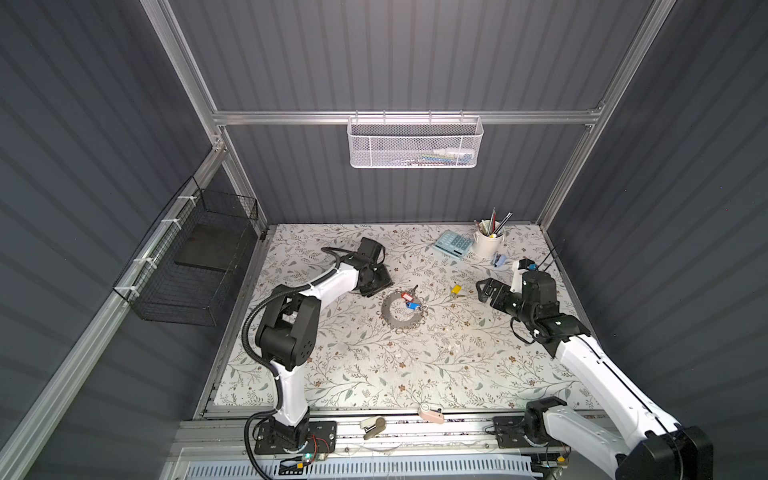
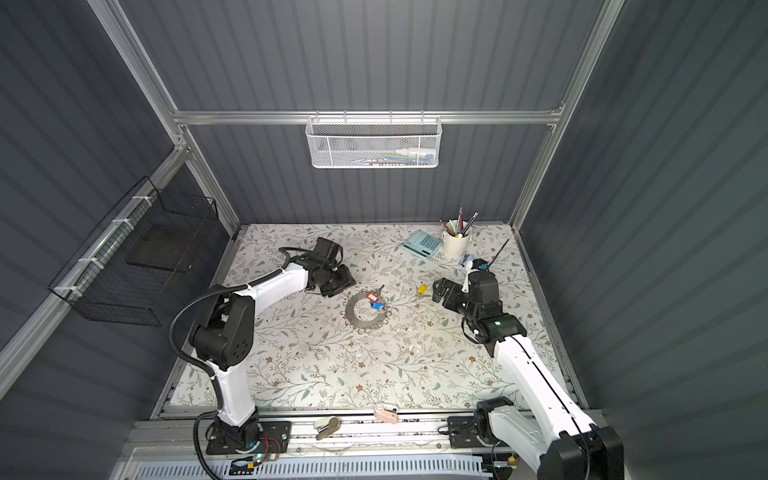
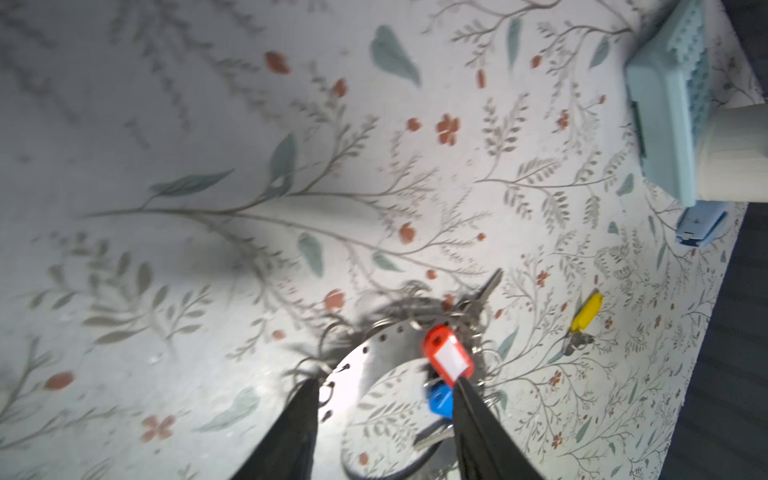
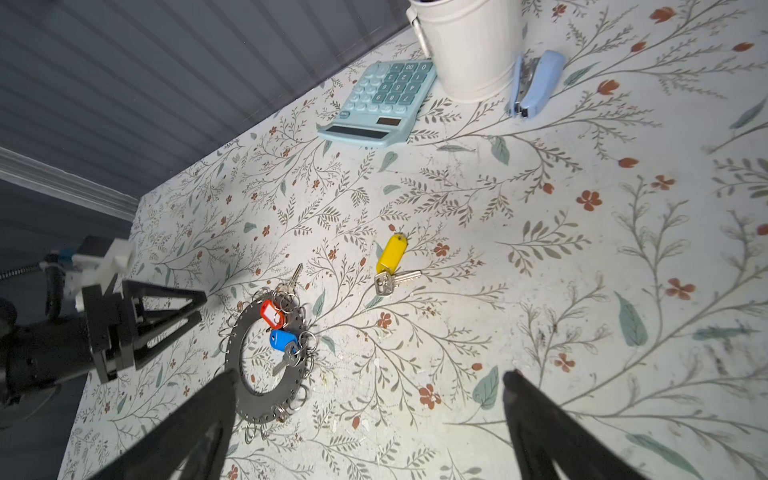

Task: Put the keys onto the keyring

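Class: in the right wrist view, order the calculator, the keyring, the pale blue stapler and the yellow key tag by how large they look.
1. keyring and calculator: too alike to rank, and the keyring lies nearer the camera.
2. stapler.
3. yellow key tag.

Three keys [image 4: 390, 266], one keyring [image 4: 232, 353], one calculator [image 4: 378, 104], one pen cup [image 4: 473, 50]

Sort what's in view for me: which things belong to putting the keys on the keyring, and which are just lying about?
Belong to the job:
keyring
red-tagged key
blue-tagged key
yellow-tagged key

Just lying about:
calculator
pen cup
blue stapler
pink gadget and tan stapler on the front rail
white basket and black basket on the walls
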`<state>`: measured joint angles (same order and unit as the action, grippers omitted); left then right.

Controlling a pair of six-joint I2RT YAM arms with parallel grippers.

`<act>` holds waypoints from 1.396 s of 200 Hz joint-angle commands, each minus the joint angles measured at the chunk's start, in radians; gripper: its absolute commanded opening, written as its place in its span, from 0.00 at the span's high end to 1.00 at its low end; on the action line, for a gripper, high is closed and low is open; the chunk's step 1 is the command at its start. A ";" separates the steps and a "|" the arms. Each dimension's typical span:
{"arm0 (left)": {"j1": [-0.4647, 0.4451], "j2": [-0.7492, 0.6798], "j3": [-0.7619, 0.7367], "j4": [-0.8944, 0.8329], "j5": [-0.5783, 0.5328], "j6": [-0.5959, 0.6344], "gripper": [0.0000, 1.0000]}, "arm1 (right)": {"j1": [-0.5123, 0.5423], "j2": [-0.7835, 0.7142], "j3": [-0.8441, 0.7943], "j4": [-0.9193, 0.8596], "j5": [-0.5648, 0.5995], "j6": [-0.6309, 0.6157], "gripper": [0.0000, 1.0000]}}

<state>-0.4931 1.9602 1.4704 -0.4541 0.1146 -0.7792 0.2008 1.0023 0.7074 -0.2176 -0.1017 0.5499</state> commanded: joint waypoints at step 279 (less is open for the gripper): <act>-0.018 0.275 0.351 -0.370 0.066 0.850 0.75 | 0.034 0.038 -0.001 -0.012 -0.146 -0.045 0.01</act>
<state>-0.5137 2.2086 1.7962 -0.8036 0.1299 0.0463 0.2291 1.0519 0.7074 -0.2111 -0.2470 0.5110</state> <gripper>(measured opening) 0.252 0.990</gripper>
